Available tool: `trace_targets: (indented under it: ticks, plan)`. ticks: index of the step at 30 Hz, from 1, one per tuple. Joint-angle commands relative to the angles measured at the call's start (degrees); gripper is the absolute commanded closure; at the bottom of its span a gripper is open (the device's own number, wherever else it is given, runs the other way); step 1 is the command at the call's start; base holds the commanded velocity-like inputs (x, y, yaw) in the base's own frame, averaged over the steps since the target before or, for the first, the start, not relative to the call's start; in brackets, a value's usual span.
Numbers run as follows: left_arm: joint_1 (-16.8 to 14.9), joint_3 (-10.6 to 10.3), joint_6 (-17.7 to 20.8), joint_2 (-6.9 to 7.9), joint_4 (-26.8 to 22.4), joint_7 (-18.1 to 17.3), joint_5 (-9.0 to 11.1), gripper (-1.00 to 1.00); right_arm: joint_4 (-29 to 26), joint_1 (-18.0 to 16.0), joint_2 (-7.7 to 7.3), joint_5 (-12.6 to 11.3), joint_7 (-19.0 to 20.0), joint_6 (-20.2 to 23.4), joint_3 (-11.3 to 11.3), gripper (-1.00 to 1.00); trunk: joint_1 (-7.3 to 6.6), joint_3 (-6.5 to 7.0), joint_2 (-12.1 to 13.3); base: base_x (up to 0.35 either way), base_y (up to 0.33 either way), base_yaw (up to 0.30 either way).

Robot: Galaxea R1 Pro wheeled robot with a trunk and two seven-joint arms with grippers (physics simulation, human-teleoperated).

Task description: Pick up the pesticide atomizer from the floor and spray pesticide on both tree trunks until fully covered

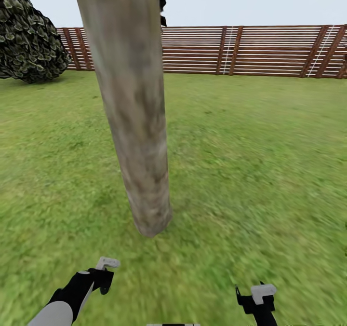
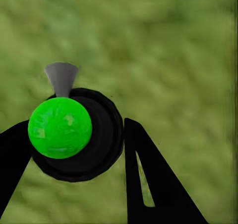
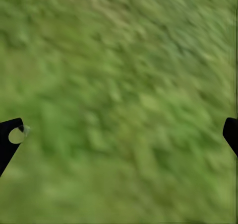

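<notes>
A thick grey-brown tree trunk (image 1: 132, 109) rises from the garden lawn (image 1: 250, 171) just ahead of me, leaning slightly left, its crown out of view. My left gripper (image 1: 102, 280) is low at the left, short of the trunk's base. The left wrist view shows this gripper (image 2: 77, 129) shut on the pesticide atomizer (image 2: 59, 127), a black round body with a bright green cap and a grey nozzle (image 2: 61, 77), over grass. Low at the right is my right gripper (image 1: 255, 302). Seen from its own wrist, the right gripper (image 3: 121, 132) is open and holds nothing.
A brown slatted wooden fence (image 1: 250, 51) closes off the far side of the lawn. A dark mottled mass of leaves (image 1: 29, 36) sits at the far left near the fence. Open grass spreads to the right of the trunk.
</notes>
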Motion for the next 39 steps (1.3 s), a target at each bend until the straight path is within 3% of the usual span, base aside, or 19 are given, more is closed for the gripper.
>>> trace_targets:
  ticks: [1,8,14,22,27,33,35,36,39]
  plan:
    - [0.0,0.0,0.0,-0.02,0.0,0.0,0.0,1.0,0.0,0.0,0.01,0.0,0.0,0.0,0.0,-1.0,0.0,0.02,0.0,0.062,-0.003,-0.23]
    - [0.0,-0.1,0.1,-0.36,0.0,0.0,0.1,1.0,0.1,0.0,0.01,0.0,0.0,0.0,0.0,-1.0,0.0,0.08,0.0,0.012,0.0,-0.112]
    - [-0.2,-0.2,0.0,-2.14,-0.1,0.1,-0.1,1.0,0.1,0.0,0.01,0.1,0.1,0.1,0.1,-1.0,0.0,0.08,0.0,-0.063,0.022,-0.002]
    - [-1.1,-0.4,2.2,-2.17,-0.3,-0.3,-0.2,1.0,0.2,0.0,0.08,0.2,0.1,0.1,0.1,-1.0,0.0,0.08,0.0,-0.105,0.029,0.0]
    - [-3.2,-0.3,2.4,-3.92,-0.4,-0.6,0.0,1.0,0.2,0.0,0.1,0.2,0.1,0.1,0.1,-1.0,0.0,0.08,0.0,-0.068,0.0,0.0]
    - [-4.2,-0.3,2.4,-4.36,-1.2,-0.6,0.0,1.0,0.2,0.0,0.1,0.2,0.1,0.1,0.1,-1.0,0.0,0.08,0.0,-0.128,0.0,0.0]
    - [-6.4,-0.2,3.0,-6.28,-3.1,-0.6,0.1,1.0,0.2,0.0,0.06,0.1,0.1,0.1,0.1,-1.0,0.0,0.08,0.0,-0.003,0.0,0.0]
    - [-7.8,0.0,5.2,-5.76,-3.4,-0.7,0.2,1.0,0.2,0.0,0.04,0.1,0.1,0.1,0.1,-1.0,0.0,0.08,0.0,0.0,0.0,0.0]
    - [-7.7,-0.2,6.0,-4.59,-5.5,-0.7,0.0,1.0,0.1,0.0,0.05,0.1,0.0,0.1,0.1,-1.0,0.0,0.08,0.0,0.0,0.0,0.0]
